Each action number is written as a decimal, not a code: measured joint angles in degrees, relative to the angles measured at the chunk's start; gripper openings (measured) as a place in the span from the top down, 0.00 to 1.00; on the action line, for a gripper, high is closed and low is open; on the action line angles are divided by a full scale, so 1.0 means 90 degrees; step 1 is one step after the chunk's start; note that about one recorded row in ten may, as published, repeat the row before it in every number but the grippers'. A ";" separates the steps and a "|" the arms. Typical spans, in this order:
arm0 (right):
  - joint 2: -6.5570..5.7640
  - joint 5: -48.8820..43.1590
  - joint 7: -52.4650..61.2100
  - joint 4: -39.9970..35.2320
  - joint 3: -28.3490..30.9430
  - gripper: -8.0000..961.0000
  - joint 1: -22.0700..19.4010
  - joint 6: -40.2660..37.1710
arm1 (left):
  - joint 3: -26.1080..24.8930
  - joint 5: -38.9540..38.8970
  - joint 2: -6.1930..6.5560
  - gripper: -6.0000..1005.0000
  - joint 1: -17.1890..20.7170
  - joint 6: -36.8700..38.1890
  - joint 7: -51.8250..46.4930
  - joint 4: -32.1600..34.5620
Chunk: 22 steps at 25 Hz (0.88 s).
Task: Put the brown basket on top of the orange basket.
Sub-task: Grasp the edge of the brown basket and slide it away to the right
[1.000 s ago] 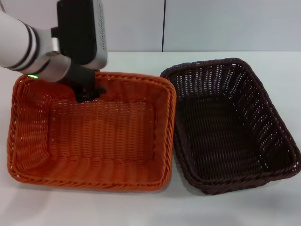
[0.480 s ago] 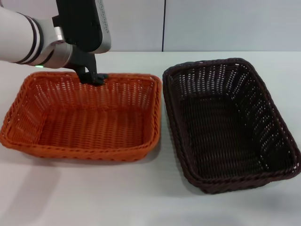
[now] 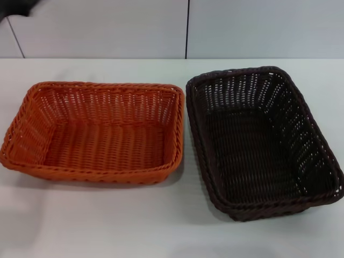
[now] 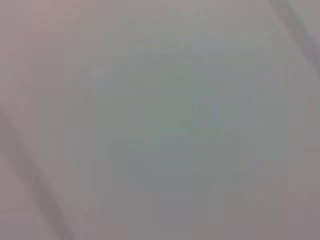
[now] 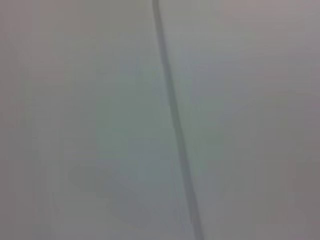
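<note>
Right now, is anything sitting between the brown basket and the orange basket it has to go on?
Nothing visible. The brown basket sits on the table right beside the orange basket, whose inside looks empty. Only a blurred bit of the left gripper is in view.

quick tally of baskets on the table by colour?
orange basket: 1
brown basket: 1
Total: 2, side by side on the table, not stacked. Only a blurred bit of the left gripper is in view.
</note>
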 joint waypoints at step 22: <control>-0.0072 -0.2468 -0.0859 -0.7019 0.4205 0.16 0.0922 -1.3557 | 0.0876 -0.2057 -0.0020 0.20 0.0675 0.6965 -0.2028 0.5245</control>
